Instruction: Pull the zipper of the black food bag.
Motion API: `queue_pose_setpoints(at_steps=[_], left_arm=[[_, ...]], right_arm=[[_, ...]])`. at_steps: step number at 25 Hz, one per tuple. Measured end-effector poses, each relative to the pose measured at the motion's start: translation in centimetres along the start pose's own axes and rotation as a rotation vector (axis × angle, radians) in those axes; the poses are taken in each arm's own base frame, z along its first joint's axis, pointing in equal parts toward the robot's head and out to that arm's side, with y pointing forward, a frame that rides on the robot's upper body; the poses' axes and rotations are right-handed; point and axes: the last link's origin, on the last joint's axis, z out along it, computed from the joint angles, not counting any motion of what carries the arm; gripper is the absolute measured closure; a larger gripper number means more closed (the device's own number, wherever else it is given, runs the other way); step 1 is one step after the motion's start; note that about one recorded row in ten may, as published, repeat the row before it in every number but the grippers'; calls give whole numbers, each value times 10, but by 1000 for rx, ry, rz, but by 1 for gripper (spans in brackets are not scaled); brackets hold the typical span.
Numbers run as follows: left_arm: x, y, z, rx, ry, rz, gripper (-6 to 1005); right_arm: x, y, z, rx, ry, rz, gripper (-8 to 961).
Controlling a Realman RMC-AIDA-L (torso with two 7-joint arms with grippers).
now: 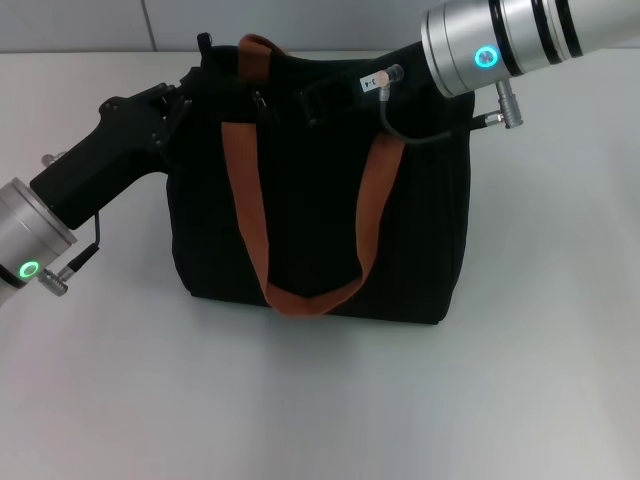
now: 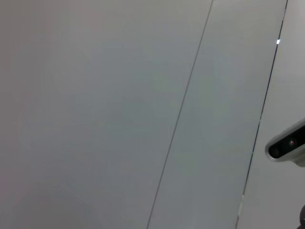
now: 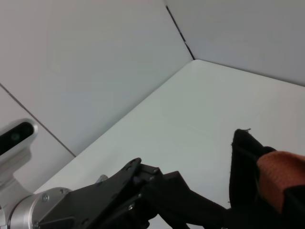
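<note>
— What do you have around the work area?

— You're looking at a plain white table (image 1: 520,380) with a smooth, matte top. It fills nearly all of the head view and carries soft, diffuse shadows.

— And behind it?

— You have a pale grey wall (image 1: 90,25) along the far edge of the table, made of flat panels. A thin dark seam (image 2: 178,119) runs between two panels in the left wrist view, and a second seam lies just beside it.

— Any corner you can see?

— Yes. In the right wrist view you see two wall panels meet at a dark corner line (image 3: 178,31) that comes down to the tabletop.

— Lighting?

— Even and soft, with no hard glare.
</note>
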Motion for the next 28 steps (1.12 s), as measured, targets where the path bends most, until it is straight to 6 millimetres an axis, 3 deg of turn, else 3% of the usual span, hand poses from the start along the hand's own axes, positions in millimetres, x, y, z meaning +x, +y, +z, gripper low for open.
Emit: queue_pose_setpoints(at_steps=[17,28], left_arm=[[-3,-2,-4,39,12,20,899],[-2,-5,-4,59,16,23,898]], right_arm=[[20,-10,-6,8,4,71,955],[35,-21,-21,22,-12,119,956]])
